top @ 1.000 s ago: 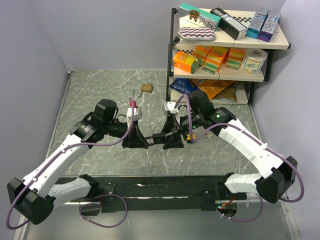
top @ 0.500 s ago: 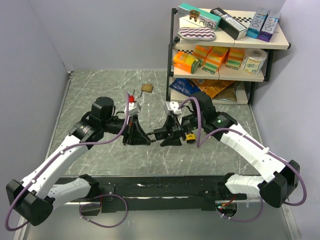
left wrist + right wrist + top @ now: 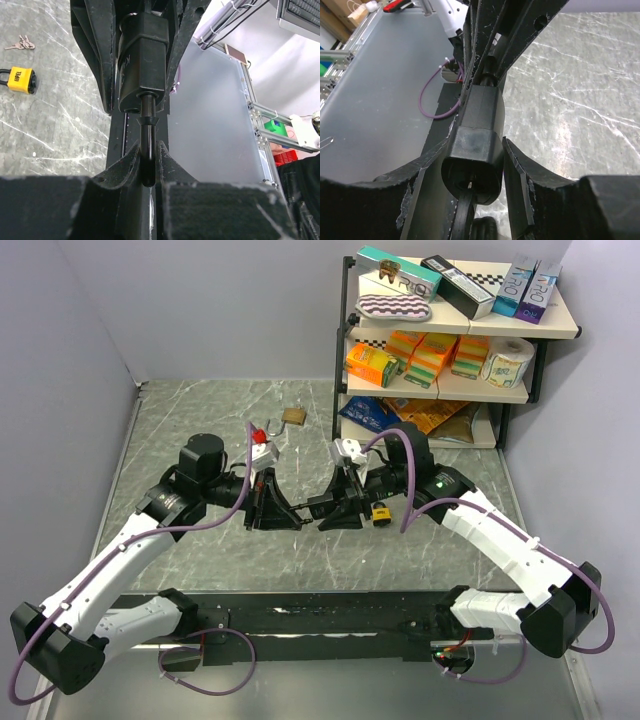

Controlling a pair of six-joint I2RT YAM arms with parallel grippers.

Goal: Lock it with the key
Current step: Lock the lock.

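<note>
Since my left gripper (image 3: 148, 156) is closed on the shackle (image 3: 147, 107) and my right gripper (image 3: 476, 145) is closing round the lock (image 3: 472, 165), held between them above mid-table, any off-axis twist could wrench it free. The left wrist shows the shackle's notched leg standing out; the right wrist shows the keyway end, and I can't tell if a key is in.

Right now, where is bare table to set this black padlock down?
Bare marble between the black padlock and the base rail, and far left between the left arm and wall. Crowded around the yellow padlock, brass padlock and shelf.
</note>
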